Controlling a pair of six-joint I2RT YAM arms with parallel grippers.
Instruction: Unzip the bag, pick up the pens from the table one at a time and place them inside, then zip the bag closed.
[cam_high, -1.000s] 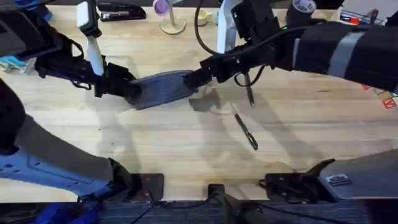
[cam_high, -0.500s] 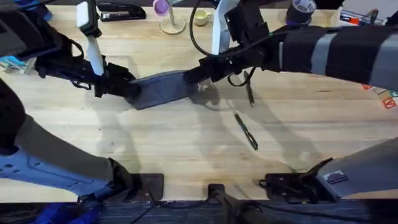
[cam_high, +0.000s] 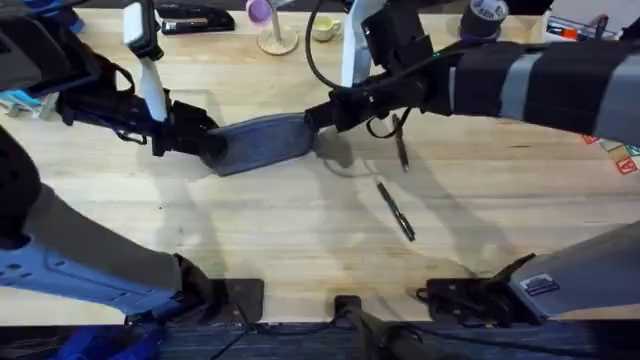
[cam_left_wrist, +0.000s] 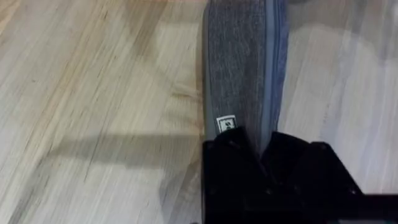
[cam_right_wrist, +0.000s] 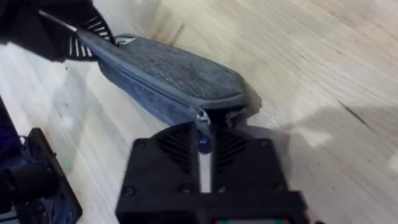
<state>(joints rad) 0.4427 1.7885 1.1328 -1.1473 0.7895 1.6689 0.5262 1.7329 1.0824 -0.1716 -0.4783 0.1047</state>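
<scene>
The blue-grey bag (cam_high: 262, 143) lies on the table (cam_high: 300, 230), left of centre. My left gripper (cam_high: 207, 141) is shut on the bag's left end; the left wrist view shows the bag (cam_left_wrist: 245, 62) running away from the black fingers (cam_left_wrist: 230, 149) clamped on its tip. My right gripper (cam_high: 320, 113) is at the bag's right end. In the right wrist view it (cam_right_wrist: 204, 140) is shut on the zipper pull (cam_right_wrist: 202, 117) at the end of the bag (cam_right_wrist: 174, 71). Two dark pens lie to the right: one (cam_high: 401, 150) under the right arm, one (cam_high: 396, 211) nearer the front.
Along the far edge of the table are a black stapler (cam_high: 195, 18), a purple-topped stand (cam_high: 270, 28), a small cup (cam_high: 322, 28) and a tape roll (cam_high: 487, 12). Cards (cam_high: 622, 155) lie at the right edge. Bare wood stretches across the front.
My right gripper has closed at the bag's right end. The left gripper and both pens have not moved.
</scene>
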